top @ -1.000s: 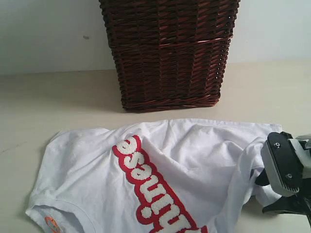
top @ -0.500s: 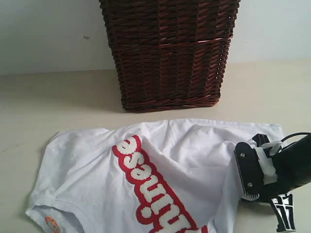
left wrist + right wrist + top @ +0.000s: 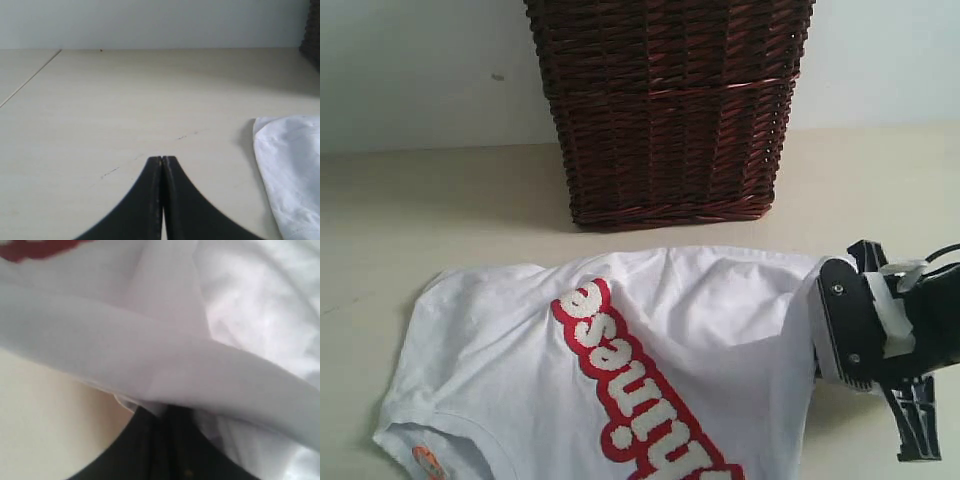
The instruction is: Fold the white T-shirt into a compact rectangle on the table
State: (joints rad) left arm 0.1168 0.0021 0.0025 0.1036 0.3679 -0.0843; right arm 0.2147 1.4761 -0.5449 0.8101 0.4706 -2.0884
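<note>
Exterior view: the T-shirt [image 3: 620,340] lies spread and wrinkled on the tabletop [image 3: 440,200], just in front of a dark wicker basket [image 3: 670,110] and not touching it. Its red-outlined letters [image 3: 620,380] run slantwise across the chest, and an orange tag [image 3: 425,462] shows at the near left corner. The right fingers [image 3: 842,320] sit at the shirt's right edge, where the cloth is drawn up into a raised fold against them.

Left wrist view: the left fingers [image 3: 150,200] are clenched, tips pressed flat together with nothing between them, over bare tabletop. A corner of the shirt [image 3: 290,170] lies off to one side, apart from them.

Right wrist view: the right fingers [image 3: 150,450] are drawn in on a thick fold of white shirt [image 3: 165,360], grasping it. Cloth fills most of the picture, and a scrap of red lettering [image 3: 35,249] shows at the edge.
</note>
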